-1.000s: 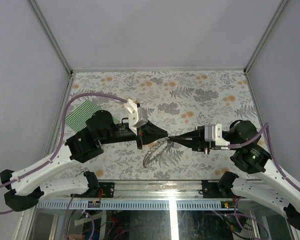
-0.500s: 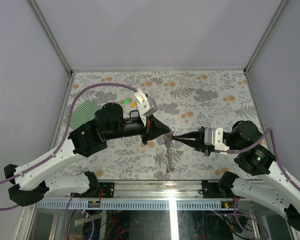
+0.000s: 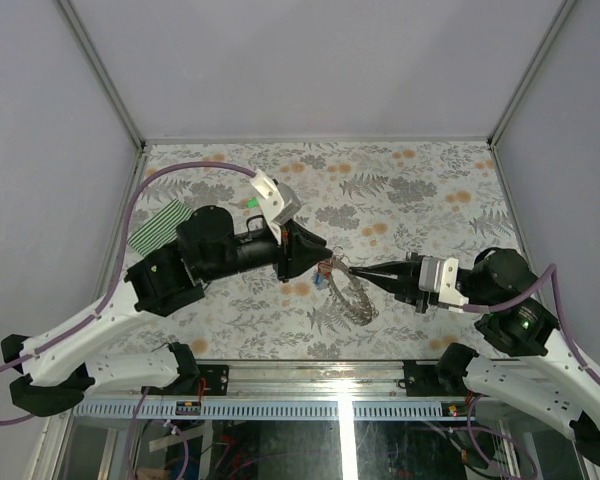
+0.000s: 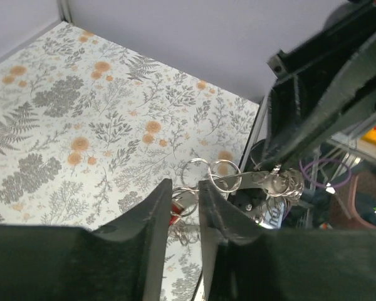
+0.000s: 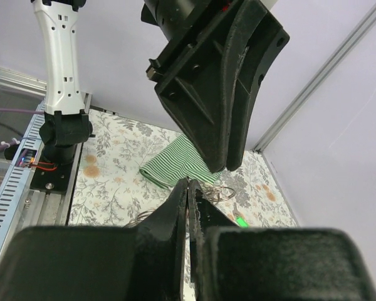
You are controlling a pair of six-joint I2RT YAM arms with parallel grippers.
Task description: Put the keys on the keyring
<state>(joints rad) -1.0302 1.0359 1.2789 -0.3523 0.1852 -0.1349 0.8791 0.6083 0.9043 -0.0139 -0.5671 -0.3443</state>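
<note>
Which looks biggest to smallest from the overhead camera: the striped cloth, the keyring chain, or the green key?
1. Striped cloth, partly hidden by the left arm
2. Keyring chain, close in spread
3. Green key, a speck

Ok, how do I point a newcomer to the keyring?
In the air well above the floral table, look at the middle near the front, where the left end effector and right end effector almost meet. The keyring is the thin grey chain of loops trailing from there toward the near edge. It is the only metal strand, unlike the striped cloth far left.
</note>
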